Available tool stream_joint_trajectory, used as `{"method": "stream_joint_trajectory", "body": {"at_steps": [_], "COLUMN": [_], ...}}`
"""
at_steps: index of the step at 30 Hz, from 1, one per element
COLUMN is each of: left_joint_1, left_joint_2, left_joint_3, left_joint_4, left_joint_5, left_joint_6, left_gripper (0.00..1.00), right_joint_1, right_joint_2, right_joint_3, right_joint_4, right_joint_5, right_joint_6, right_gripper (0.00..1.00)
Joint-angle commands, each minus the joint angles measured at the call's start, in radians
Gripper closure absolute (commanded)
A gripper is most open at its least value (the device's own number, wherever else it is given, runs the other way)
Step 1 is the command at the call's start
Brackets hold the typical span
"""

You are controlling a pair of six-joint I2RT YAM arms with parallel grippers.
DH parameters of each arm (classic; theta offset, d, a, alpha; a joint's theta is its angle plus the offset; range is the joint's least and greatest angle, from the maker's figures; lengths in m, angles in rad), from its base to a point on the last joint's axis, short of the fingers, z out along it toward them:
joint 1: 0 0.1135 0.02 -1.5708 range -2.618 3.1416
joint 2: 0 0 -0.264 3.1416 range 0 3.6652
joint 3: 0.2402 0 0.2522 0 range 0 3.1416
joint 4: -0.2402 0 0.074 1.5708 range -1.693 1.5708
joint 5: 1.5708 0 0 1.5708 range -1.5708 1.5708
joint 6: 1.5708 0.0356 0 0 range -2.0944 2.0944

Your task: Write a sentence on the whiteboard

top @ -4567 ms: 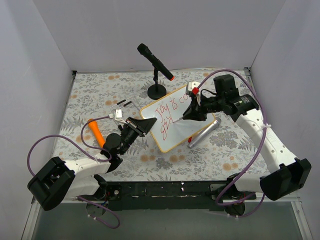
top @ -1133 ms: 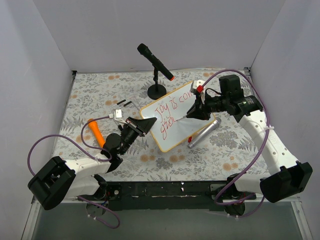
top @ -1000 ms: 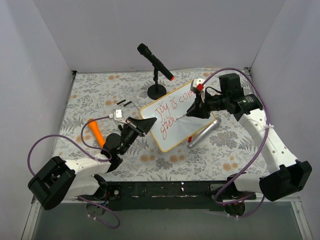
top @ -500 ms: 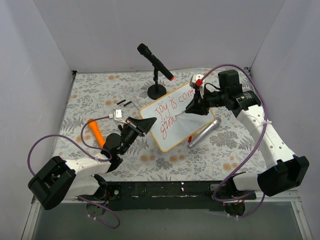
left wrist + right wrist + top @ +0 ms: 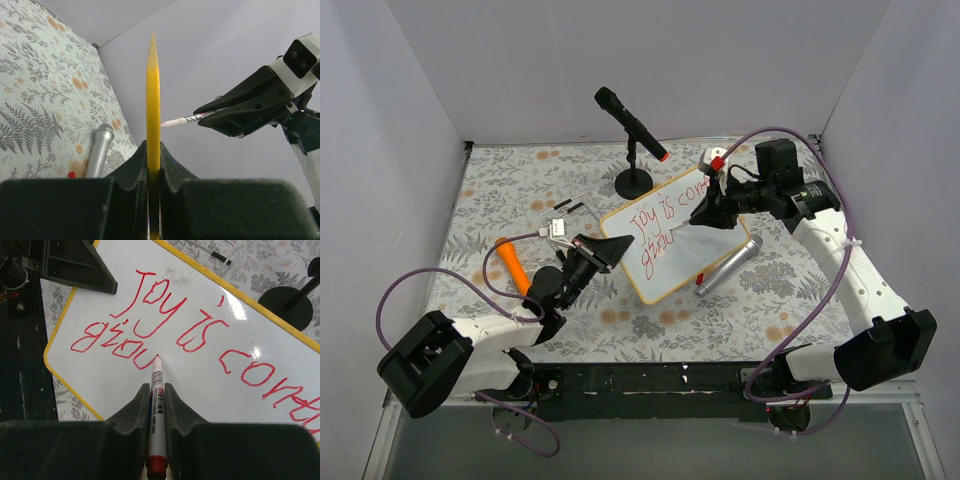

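Grasping the marker (image 5: 156,420) in the right pincer (image 5: 157,390), tip touching the whiteboard (image 5: 200,385) straight ahead, at the second line of the sentence (image 5: 165,315). Clamping the whiteboard's yellow edge tight in the left pincer (image 5: 154,150).
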Motion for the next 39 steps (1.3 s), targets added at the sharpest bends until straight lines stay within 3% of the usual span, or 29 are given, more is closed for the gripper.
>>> {"method": "stream_joint_trajectory", "body": {"at_steps": [1,13,25,33,39], "left_joint_1": [-0.004,-0.001,0.002,0.002,0.002], "left_joint_2": [-0.043,-0.043,-0.06,-0.072,-0.089], "left_joint_3": [0.027,0.029,0.023,-0.013,-0.039], "left_joint_4": [0.153,0.15,0.136,0.127,0.136], "left_joint_5": [-0.003,-0.009,-0.008,-0.014,-0.001], "left_joint_6": [-0.032,-0.025,-0.022,-0.017,-0.016], "left_gripper": [1.0,1.0,1.0,1.0,1.0], "right_joint_1": [-0.004,-0.01,-0.042,-0.065,-0.076], "right_joint_2": [-0.03,-0.083,-0.096,-0.091,-0.131], "right_joint_3": [-0.013,-0.093,-0.071,0.071,0.013], "right_joint_4": [0.017,-0.017,-0.036,-0.098,-0.072], "right_joint_5": [0.01,0.014,0.017,-0.118,-0.131], "right_joint_6": [-0.016,-0.043,-0.046,-0.04,-0.033], "right_gripper": [0.99,0.99,0.99,0.99,0.99]}}
